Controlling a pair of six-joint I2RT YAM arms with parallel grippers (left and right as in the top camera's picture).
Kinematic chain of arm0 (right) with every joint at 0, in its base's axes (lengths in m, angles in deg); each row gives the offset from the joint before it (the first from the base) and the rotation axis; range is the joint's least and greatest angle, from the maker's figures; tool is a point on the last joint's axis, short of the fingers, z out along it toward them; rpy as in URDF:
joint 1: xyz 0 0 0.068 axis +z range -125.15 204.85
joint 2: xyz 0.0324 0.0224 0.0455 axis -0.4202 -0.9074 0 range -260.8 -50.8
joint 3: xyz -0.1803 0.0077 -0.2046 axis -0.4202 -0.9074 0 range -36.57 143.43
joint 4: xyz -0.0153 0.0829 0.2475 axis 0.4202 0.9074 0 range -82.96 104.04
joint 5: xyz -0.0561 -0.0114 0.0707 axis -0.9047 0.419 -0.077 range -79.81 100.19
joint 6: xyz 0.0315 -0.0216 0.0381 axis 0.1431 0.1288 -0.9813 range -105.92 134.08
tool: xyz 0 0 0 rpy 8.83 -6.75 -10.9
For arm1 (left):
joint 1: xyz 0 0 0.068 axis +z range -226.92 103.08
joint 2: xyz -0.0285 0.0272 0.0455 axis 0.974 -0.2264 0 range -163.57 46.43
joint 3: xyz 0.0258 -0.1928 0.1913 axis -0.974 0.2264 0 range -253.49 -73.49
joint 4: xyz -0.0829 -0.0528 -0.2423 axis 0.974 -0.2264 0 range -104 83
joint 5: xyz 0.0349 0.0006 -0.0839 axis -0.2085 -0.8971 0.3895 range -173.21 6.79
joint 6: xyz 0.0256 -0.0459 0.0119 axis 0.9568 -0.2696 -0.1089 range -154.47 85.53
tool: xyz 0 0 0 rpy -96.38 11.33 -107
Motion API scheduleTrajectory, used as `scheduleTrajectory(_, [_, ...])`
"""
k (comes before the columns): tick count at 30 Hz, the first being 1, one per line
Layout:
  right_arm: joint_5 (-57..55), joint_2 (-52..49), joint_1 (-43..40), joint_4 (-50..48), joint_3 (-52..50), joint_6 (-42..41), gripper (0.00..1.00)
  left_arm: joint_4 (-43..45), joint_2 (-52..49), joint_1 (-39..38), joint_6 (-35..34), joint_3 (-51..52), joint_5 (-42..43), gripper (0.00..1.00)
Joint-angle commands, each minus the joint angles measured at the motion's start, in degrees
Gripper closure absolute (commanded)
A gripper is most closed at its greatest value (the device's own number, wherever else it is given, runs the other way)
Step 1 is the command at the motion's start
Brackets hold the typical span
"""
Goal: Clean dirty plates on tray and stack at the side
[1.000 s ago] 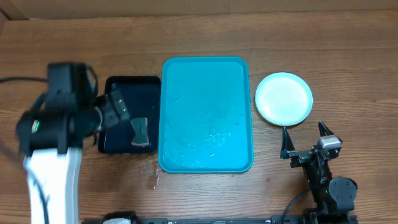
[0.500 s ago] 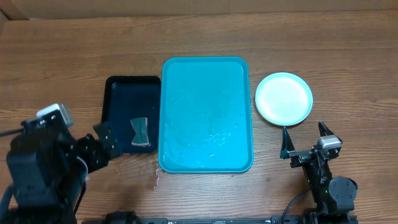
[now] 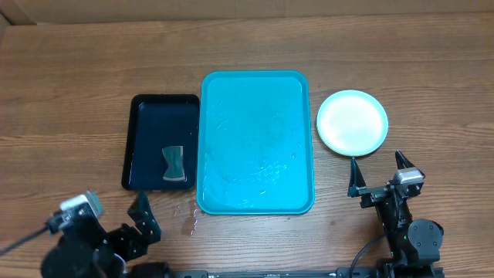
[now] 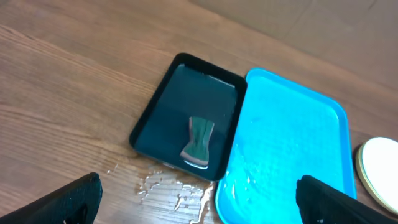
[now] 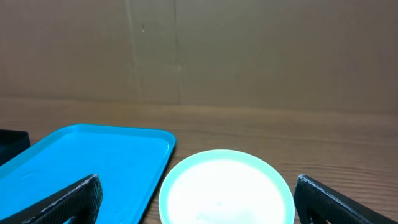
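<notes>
The turquoise tray (image 3: 257, 143) lies mid-table, wet, with only water streaks on it. A light-blue-rimmed plate (image 3: 352, 123) sits on the wood right of the tray. A yellowish edge shows under this plate (image 4: 379, 167) in the left wrist view. My right gripper (image 3: 376, 164) stands open just in front of the plate (image 5: 225, 186), with nothing between its fingers (image 5: 74, 199). High above the near-left table edge, my left gripper (image 3: 137, 224) is also open and holds nothing. It looks toward the tray (image 4: 292, 149) from a distance.
A black tray (image 3: 162, 143) touches the turquoise tray's left side and holds a grey-green sponge (image 3: 174, 164). A puddle of water (image 3: 189, 220) lies on the wood by the turquoise tray's near-left corner. A cardboard wall stands behind the table.
My left arm has drawn back from beside the black tray to the near-left table edge. The right arm, the plate and both trays have not moved.
</notes>
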Motion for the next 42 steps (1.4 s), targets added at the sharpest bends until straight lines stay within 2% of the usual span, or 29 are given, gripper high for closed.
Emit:
scheduleTrajectory(1, [0.31, 0.57, 0.11, -0.22, -0.61, 0.24, 0.00, 2.82, 5.84, -0.11, -1.62, 7.32, 1.60, 0.00])
scheduleTrajectory(11, [0.31, 0.57, 0.11, -0.22, -0.61, 0.24, 0.00, 15.10, 21.75, -0.11, -5.31, 24.52, 3.26, 0.00])
scheduleTrajectory(16, [0.31, 0.57, 0.11, -0.22, -0.61, 0.22, 0.00, 25.07, 22.77, -0.07, -5.29, 28.30, 3.26, 0.00])
scheduleTrajectory(19, [0.31, 0.57, 0.11, -0.22, -0.61, 0.22, 0.00, 39.39, 22.77, -0.07, -5.29, 30.84, 3.28, 0.00])
scheduleTrajectory(26, [0.31, 0.57, 0.11, -0.22, -0.61, 0.24, 0.00, 84.43, 22.77, -0.07, -5.22, 40.19, 5.64, 0.00])
scheduleTrajectory(30, [0.31, 0.57, 0.11, -0.22, -0.61, 0.24, 0.00, 98.79, 22.77, -0.07, -5.22, 44.33, 5.81, 0.00])
scheduleTrajectory(33, [0.31, 0.57, 0.11, -0.22, -0.61, 0.24, 0.00, 102.92, 22.77, -0.07, -5.25, 46.45, 5.92, 0.00])
scheduleTrajectory(42, [0.31, 0.57, 0.11, -0.22, -0.61, 0.22, 0.00, 107.27, 22.77, -0.07, -5.27, 53.13, 5.68, 0.00])
